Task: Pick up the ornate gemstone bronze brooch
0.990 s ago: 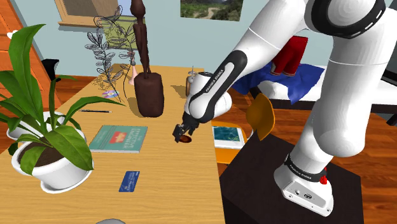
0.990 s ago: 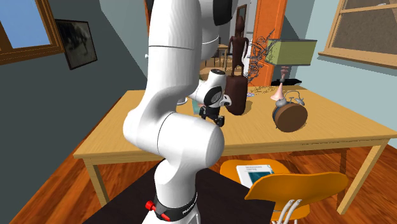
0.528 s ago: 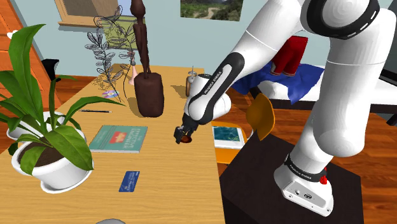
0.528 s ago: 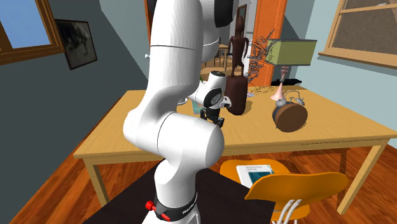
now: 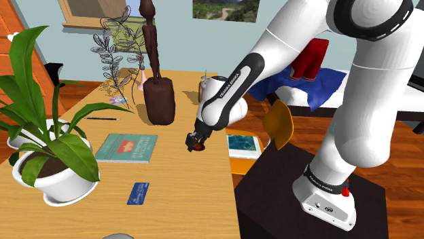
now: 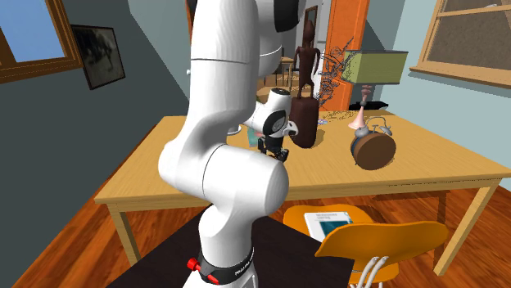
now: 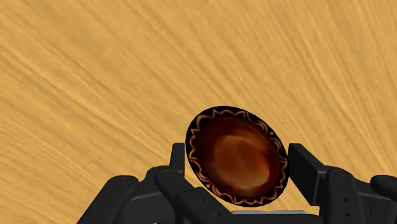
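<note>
While a white pot (image 5: 64,185) holds a leafy plant (image 5: 68,148), the tool (image 7: 238,156) pinches the amber brooch (image 7: 235,162).

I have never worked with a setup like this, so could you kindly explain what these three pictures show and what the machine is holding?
It is a white robot arm on a dark box stand, ending in a black two-finger tool. One picture looks over its shoulder, another from behind the stand, the third from a camera on the hand. On the wooden table are a potted plant, a teal book, a blue card, a dark carved figure and an alarm clock. The tool's fingers clasp an oval brooch with an amber-brown stone.
</note>
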You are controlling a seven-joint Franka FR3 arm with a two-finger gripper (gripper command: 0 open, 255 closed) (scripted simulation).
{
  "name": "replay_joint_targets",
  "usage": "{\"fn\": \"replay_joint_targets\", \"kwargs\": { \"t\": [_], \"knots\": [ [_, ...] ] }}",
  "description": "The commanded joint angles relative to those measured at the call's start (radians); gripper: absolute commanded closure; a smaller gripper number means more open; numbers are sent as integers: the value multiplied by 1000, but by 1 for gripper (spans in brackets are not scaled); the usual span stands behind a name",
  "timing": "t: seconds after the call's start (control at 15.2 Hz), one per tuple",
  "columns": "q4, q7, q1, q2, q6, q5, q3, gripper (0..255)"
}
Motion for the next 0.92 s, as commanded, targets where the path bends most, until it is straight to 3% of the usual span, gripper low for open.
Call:
{"fn": "replay_joint_targets", "kwargs": {
  "t": [0.0,0.86],
  "knots": [
    [-4,16,6,-28,-25,-15,-9,255],
    [-4,100,14,-184,-179,-97,-37,255]
  ]
}}
